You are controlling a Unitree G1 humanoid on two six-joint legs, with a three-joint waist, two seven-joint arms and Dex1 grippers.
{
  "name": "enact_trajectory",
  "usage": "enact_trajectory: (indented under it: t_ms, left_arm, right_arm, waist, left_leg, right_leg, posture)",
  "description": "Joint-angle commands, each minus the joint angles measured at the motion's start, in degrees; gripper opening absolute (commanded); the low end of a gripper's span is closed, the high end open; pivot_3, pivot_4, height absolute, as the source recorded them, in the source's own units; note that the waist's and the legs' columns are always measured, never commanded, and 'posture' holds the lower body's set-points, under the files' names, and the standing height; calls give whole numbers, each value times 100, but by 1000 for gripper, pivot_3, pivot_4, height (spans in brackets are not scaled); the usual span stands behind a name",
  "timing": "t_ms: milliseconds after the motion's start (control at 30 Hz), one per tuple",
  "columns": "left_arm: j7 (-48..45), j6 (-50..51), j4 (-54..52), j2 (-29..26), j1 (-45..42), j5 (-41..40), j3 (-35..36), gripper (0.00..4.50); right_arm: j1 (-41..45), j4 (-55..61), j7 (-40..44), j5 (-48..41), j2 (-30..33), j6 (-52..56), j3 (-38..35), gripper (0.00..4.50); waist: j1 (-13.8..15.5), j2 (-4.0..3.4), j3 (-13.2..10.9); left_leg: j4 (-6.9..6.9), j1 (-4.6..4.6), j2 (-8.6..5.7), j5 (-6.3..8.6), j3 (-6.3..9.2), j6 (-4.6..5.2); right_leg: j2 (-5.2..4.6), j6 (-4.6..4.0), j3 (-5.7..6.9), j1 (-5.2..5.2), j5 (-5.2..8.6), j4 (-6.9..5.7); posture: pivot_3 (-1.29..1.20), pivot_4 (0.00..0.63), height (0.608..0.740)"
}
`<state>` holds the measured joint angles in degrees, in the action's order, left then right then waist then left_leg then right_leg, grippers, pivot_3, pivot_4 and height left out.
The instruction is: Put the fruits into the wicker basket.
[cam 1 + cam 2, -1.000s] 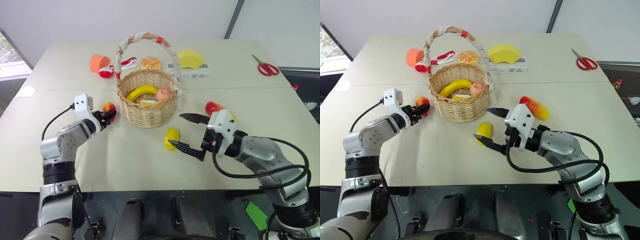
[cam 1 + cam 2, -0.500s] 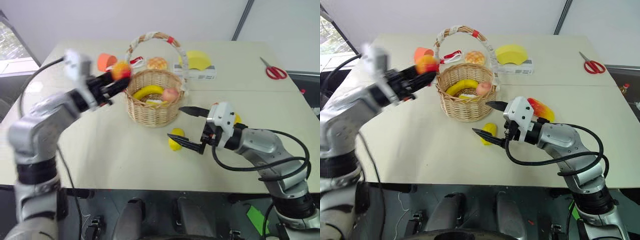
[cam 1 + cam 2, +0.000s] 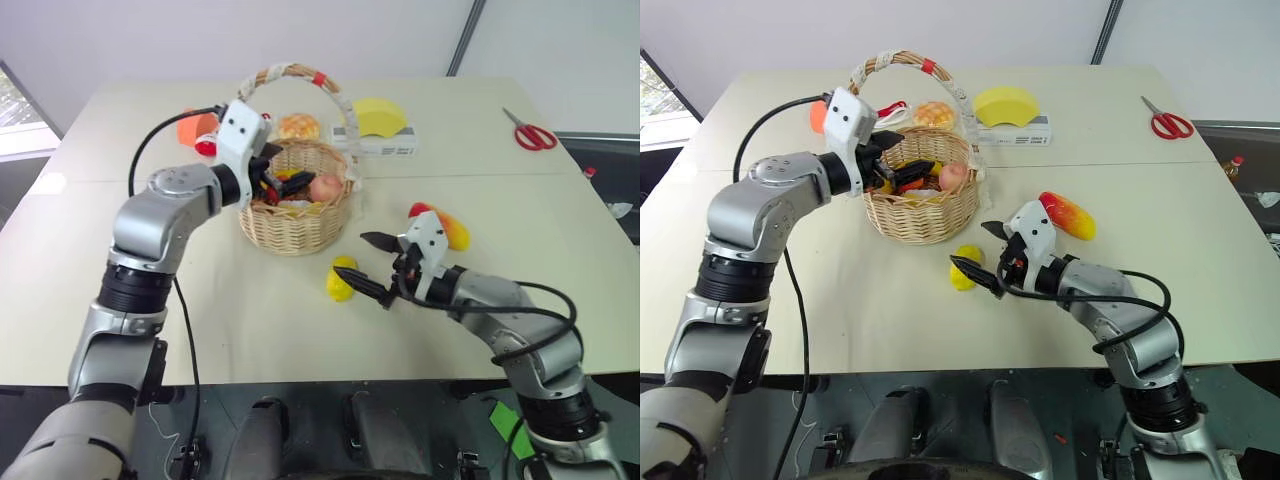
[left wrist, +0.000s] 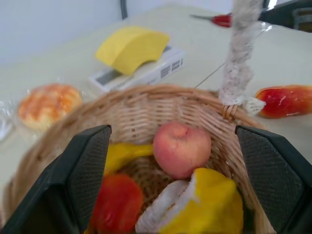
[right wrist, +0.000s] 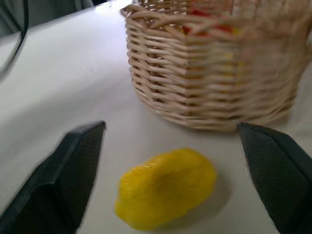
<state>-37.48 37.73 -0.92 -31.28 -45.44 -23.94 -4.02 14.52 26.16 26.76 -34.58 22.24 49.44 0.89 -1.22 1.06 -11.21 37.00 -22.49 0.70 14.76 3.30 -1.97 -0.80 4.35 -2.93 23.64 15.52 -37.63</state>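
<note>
Inside the wicker basket [image 3: 296,212] the red-orange pear [image 4: 118,204] is lying low against the near wall, with the pinkish apple [image 4: 181,148] beside it against the right wall and the yellow banana [image 4: 210,208] curving along the bottom; the left claw [image 3: 272,180] is hovering right over the basket's rim on its left side, its two black fingers [image 4: 84,175] standing wide apart and gripping nothing, the pear sitting just beneath and between them; the basket's cloth-wrapped handle [image 3: 902,62] is arching up behind that claw. On the table [image 3: 200,300], just in front of the basket and slightly to its right, the yellow lemon [image 3: 963,270] is lying on its side, apart from the basket wall; the right claw [image 3: 975,252] is reaching toward it from the right, jaws spread wide and empty, the lower finger [image 3: 973,275] coming alongside the lemon's right end and the upper one pointing above it, so the lemon is sitting at the mouth of the claw and not yet between the tips; whether a finger is touching it I cannot tell. Farther right, behind that arm, the red-and-yellow mango [image 3: 1068,214] is resting on the table well clear of both claws. Beyond the basket a checkered bun [image 3: 300,126], an orange cup [image 3: 196,125], a yellow half-disc [image 3: 380,117] on a white box [image 3: 385,146] and red scissors [image 3: 532,134] are lying near the far edge.
</note>
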Motion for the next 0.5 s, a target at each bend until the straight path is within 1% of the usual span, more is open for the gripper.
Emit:
enact_trajectory:
  t_ms: [33, 133, 200, 300, 400, 500]
  left_arm:
    - [-694, -665, -648, -324, 453, -268, 547, 4472]
    - [-1349, -704, -1093, -705, 1172, -802, 1112, 4472]
    - [-1601, -694, -1304, -949, 1569, -886, 1210, 4472]
    - [-2149, -858, -1798, -1378, 2390, -903, 1224, 4472]
    - [-2284, -769, -2147, -1451, 2809, -1144, 1263, 4472]
    - [-2273, -740, -2304, -1468, 3102, -1110, 1189, 4472]
  right_arm:
    - [82, 120, -559, -667, -267, 894, -569, 4500]
    - [184, 126, -973, -1192, -509, 1697, -908, 4500]
    - [267, 133, -1228, -1424, -635, 2112, -1074, 4500]
    - [459, -1, -1739, -1650, -956, 2801, -1372, 4500]
    - [613, -98, -2048, -1626, -1165, 3209, -1442, 4500]
    - [738, -258, -2320, -1456, -1374, 3481, -1434, 4500]
  waist:
    - [10, -1, 0]
    - [3, -1, 0]
    - [12, -2, -1]
    - [2, -4, 0]
    - [18, -4, 0]
    - [20, -4, 0]
  left_leg:
    - [-1, -1, 1, 0, -1, 0]
    - [-3, -2, 2, 0, -4, 0]
    - [-3, -3, 2, 0, -1, 0]
    - [-2, 0, 2, 0, -6, 0]
    - [-3, -1, 1, 0, -7, 1]
    - [-2, -4, 0, 0, -6, 1]
  right_leg:
    - [-2, 0, -1, 2, 0, -2]
    - [-12, -1, -2, 4, 1, -1]
    - [-12, -2, -2, 4, 1, -1]
    - [-7, -2, -3, 2, 1, 0]
    - [-8, -3, -3, 2, 2, 0]
    - [-8, -3, -2, 1, 2, 5]
  posture:
    - [0, 150, 740]
    - [0, 150, 740]
    - [0, 150, 740]
    - [0, 150, 740]
    - [0, 150, 740]
    - [0, 150, 740]
